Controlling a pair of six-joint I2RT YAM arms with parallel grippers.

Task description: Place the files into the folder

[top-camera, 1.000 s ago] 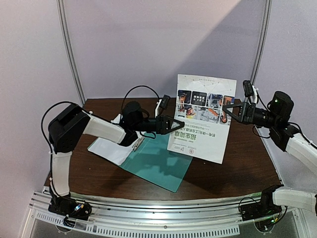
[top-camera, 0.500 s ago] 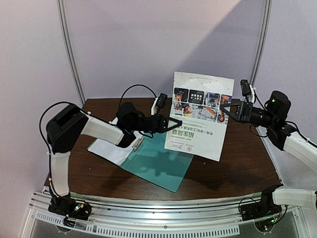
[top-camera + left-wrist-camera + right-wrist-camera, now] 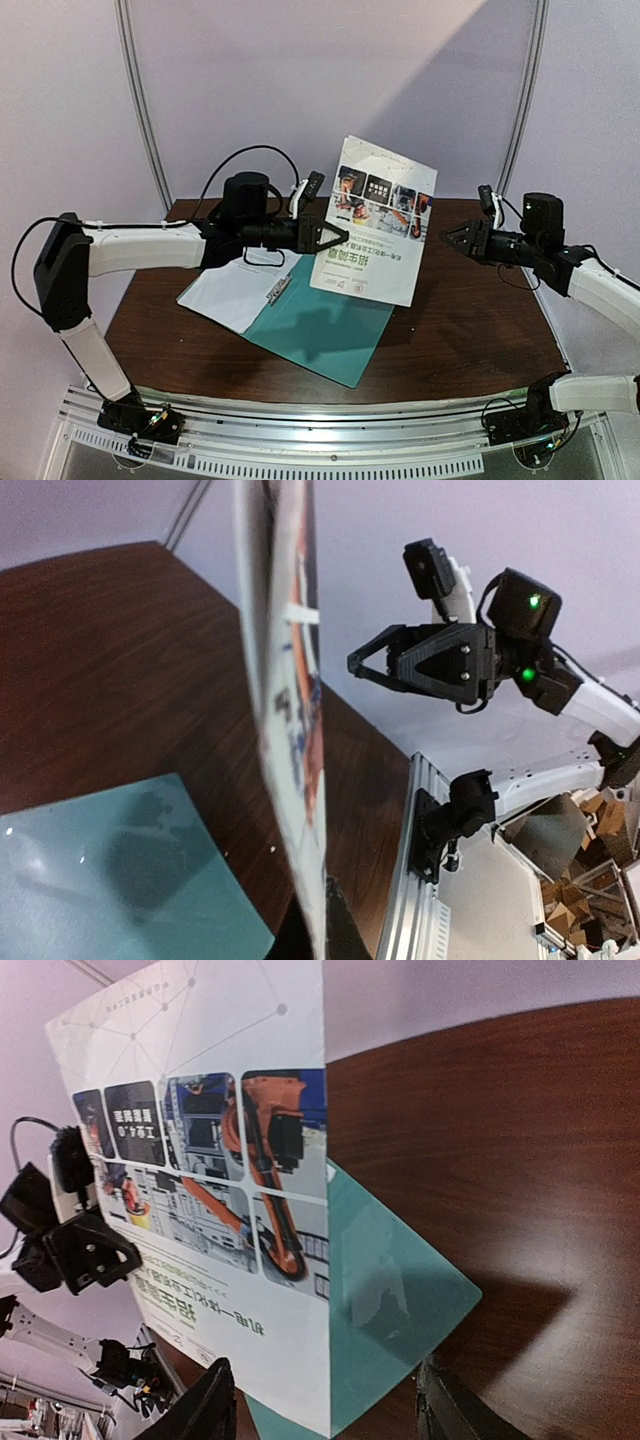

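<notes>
left gripper: jaws clamped on the left edge of the colour sheet, roughly at mid-height of that edge; arm stretched out over the worktop from the left.
right gripper: jaws spread wide, nothing between them; near the sheet's right edge but apart from it, pointing at it.
colour sheet: off the worktop, held near upright with its top leaning back, over the far part of the folder; printed face toward the camera, photos across the upper half, green lettering below them, text upside down; only 1 gripper on it.
left wrist view: sheet seen edge-on, running down to the jaws at the bottom of the frame; right gripper open beyond it.
right wrist view: 2 dark fingers far apart at the bottom edge, sheet face and folder corner ahead of them.
folder: teal, flat on the worktop, set at an angle, near-centre; clip on its left side.
white sheet: flat on the worktop, left of the clip, touching the folder; print too small to tell.
</notes>
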